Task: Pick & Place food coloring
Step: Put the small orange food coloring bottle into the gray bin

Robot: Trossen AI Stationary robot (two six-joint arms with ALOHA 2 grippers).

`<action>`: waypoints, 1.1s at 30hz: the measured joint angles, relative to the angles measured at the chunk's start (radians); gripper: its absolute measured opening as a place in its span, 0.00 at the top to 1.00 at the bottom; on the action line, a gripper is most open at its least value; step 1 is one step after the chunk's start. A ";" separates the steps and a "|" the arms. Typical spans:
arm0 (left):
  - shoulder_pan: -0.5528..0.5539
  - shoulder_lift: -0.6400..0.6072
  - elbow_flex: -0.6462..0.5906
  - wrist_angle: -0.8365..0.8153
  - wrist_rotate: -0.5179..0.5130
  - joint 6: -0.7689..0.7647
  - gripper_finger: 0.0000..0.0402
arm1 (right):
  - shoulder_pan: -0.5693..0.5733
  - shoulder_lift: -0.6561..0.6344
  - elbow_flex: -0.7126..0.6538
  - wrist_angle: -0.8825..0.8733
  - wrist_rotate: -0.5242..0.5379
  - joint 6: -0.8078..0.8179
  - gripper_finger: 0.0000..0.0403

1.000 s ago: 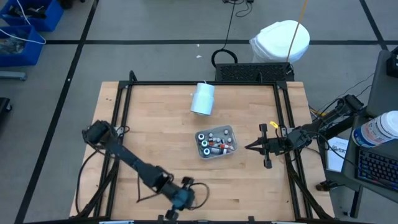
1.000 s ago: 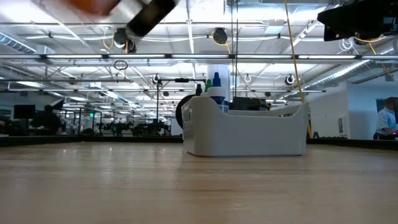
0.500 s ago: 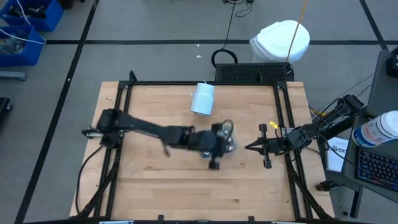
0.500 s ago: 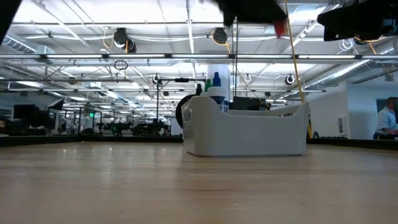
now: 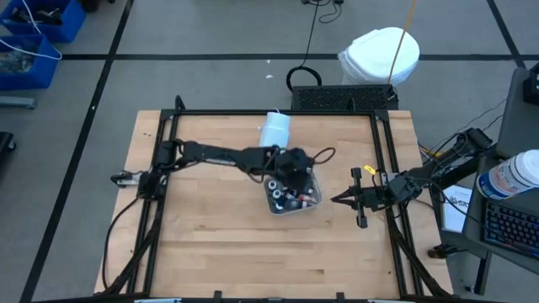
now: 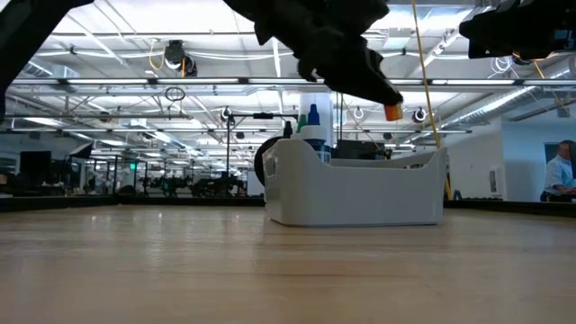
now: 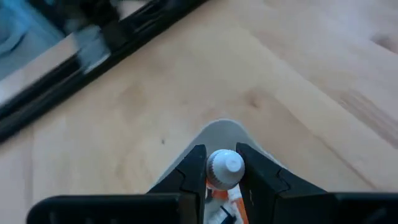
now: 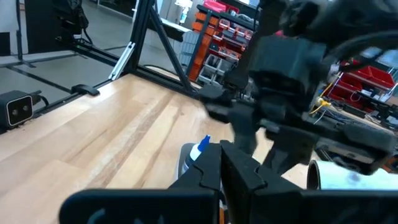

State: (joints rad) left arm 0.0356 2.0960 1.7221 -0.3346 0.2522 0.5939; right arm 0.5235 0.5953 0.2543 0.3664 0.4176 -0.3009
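The food coloring bottle [image 7: 224, 168] with the white cap and orange body is clamped between the two dark fingers [image 7: 189, 171] of the left gripper [image 5: 296, 172], which is narrowed onto the bottle's neck; in the low view the orange bottle [image 6: 393, 112] hangs at the tip of the gripper [image 6: 382, 97], clear above the tray's rim. The gripper sits over the pale grey tray [image 5: 313, 178], whose curved rim [image 7: 224, 126] shows just beyond the cap in the left wrist view. The remaining small bottles [image 5: 286, 199] lie together inside the tray, with white caps and some dark, red or orange parts; their exact number cannot be told. The tray rests on the wooden tabletop [image 5: 210, 244] a little right of its centre, roughly midway between the far and near edges. A larger pale blue-white cylinder [image 5: 274, 132] lies on its side near the far edge, just beyond the left arm's wrist, apart from the tray. The left arm reaches across from the left edge of the tabletop. The right gripper [image 5: 337, 199] waits near the right edge, fingers pressed fully together with nothing between them, pointing toward the tray and apart from it.
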 joint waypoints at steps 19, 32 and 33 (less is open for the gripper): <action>0.105 0.109 0.011 -0.062 0.144 0.297 0.82 | -0.013 0.004 0.000 0.005 0.001 -0.017 1.00; 0.105 0.127 0.011 -0.049 0.077 0.226 0.73 | -0.058 0.018 0.000 -0.005 -0.001 0.001 1.00; 0.105 0.127 0.011 -0.050 0.063 0.211 0.70 | -0.058 0.020 0.000 -0.004 -0.001 0.001 1.00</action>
State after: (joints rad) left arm 0.1410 2.2234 1.7329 -0.3843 0.3154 0.8049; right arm 0.4652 0.6150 0.2543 0.3621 0.4164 -0.2998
